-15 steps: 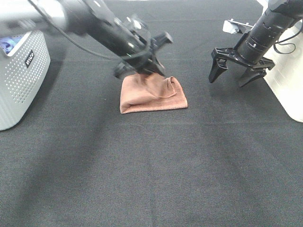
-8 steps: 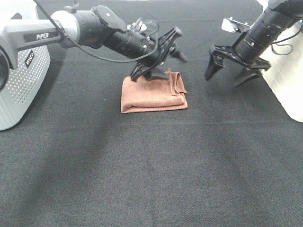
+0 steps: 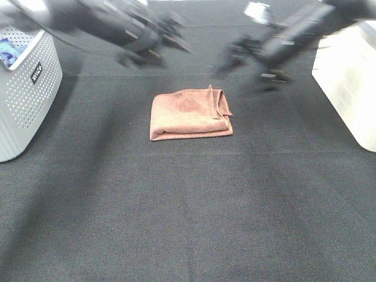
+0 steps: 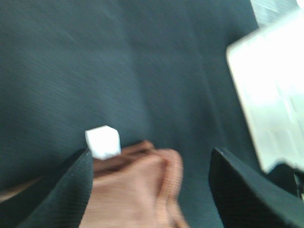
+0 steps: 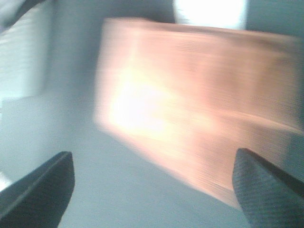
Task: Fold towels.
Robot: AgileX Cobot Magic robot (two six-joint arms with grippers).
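- Towel [image 3: 189, 114] — the reddish-brown one — lies folded into a rough rectangle on the black worktop [image 3: 188, 205]. It sits about midway between the white perforated basket [image 3: 23, 100] on the left and the white box [image 3: 346, 82] on the right.
- You can see its stacked layers along the near edge, and a doubled-over flap with a stitched hem on its right side.
- Your left arm [image 3: 103, 23] and right arm [image 3: 302, 28] hang over the far part of the worktop, both apart from the cloth and both smeared by blur in the high view.
- Your left tool [image 4: 151, 152] stands spread wide, holding nothing. In its wrist view a corner of the towel and a small white patch [image 4: 102, 141] show between the two dark fingers [image 4: 61, 194].
- Your right tool [image 5: 153, 153] is likewise spread wide and empty. Its wrist view shows the towel as a blurred orange-brown patch on the worktop beyond the tool.
- A blue cloth [image 3: 8, 51] sits inside the basket — only a corner of it shows.
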